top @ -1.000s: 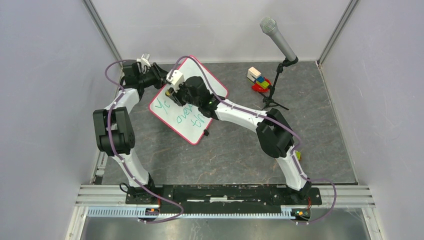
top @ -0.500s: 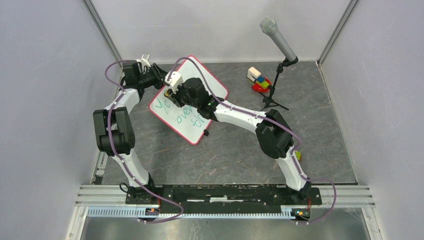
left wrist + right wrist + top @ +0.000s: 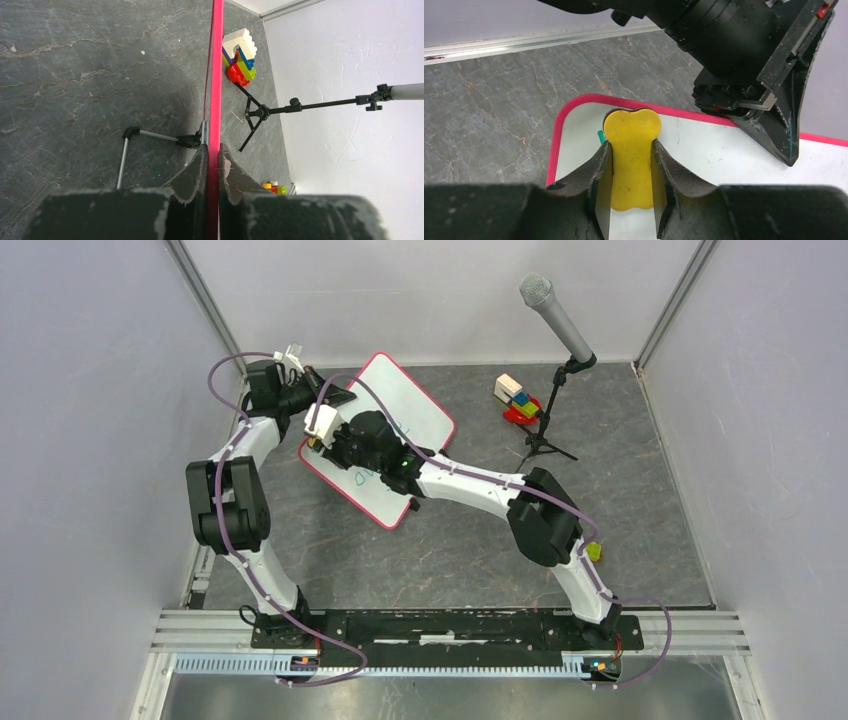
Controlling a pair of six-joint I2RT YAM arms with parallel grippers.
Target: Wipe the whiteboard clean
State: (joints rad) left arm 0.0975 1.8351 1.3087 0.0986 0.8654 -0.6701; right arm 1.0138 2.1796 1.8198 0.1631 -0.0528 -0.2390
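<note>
The whiteboard (image 3: 415, 410), white with a red-pink frame, lies tilted at the back left of the table. My left gripper (image 3: 335, 397) is shut on its frame edge (image 3: 215, 100), seen edge-on in the left wrist view. My right gripper (image 3: 322, 438) is shut on a yellow eraser (image 3: 632, 150) pressed on the board (image 3: 724, 165) near its left corner. A short green stroke (image 3: 600, 135) shows beside the eraser. Faint green writing (image 3: 362, 477) remains below the right wrist in the top view.
A microphone on a black tripod stand (image 3: 548, 430) stands at the back right, with a stack of coloured blocks (image 3: 516, 399) beside it. A small yellow-green block (image 3: 594, 551) lies by the right arm. The board's wire foot (image 3: 150, 137) rests on the grey table.
My right gripper has slid left and nearer across the board to its left corner. The green writing at the left part is now gone or covered by the wrist.
</note>
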